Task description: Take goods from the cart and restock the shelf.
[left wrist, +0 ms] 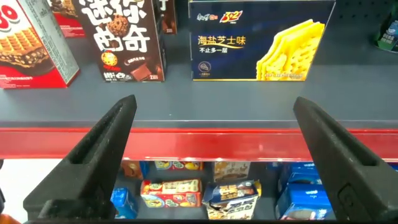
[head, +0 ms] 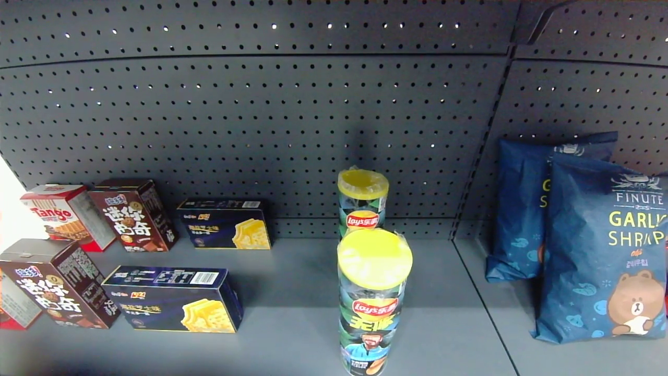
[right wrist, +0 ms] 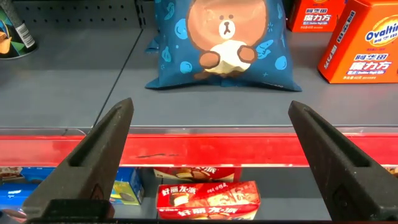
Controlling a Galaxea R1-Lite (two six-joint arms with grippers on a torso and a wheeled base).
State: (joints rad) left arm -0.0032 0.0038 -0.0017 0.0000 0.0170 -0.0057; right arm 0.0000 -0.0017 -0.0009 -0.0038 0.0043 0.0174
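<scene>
While the left end effector [left wrist: 214, 104] and right end effector [right wrist: 209, 107] gape wide, both chip cans [head: 373, 292] [head: 362, 203] stand upright.

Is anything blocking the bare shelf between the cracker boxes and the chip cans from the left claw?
Nothing visible does. The left gripper, open and empty, sits in front of the red shelf edge; beyond it the shelf between the front cracker box and front chip can is bare.
</scene>
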